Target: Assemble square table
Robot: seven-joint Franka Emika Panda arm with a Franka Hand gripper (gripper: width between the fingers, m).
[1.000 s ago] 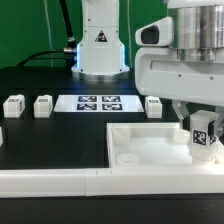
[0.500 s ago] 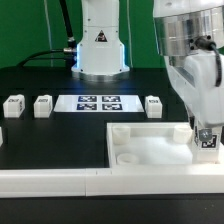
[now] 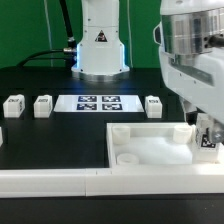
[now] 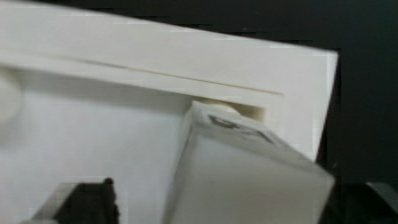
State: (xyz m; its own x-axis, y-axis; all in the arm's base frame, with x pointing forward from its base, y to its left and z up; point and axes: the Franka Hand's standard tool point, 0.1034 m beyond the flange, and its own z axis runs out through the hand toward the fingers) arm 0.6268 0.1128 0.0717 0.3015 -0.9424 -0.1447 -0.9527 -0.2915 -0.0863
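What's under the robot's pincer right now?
A small white leg block with a black-and-white tag stands upright at a corner of the square tabletop. Its bottom end and whatever lies beneath it are covered by the block itself.

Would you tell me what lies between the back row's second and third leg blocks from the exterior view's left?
The marker board, seen in the exterior view.

Looking low across the table (image 3: pixel 45 125) toward the arm base (image 3: pixel 100 48); from the wrist, close down on slab (image 4: pixel 125 110) corner and leg (image 4: pixel 240 175), shared.
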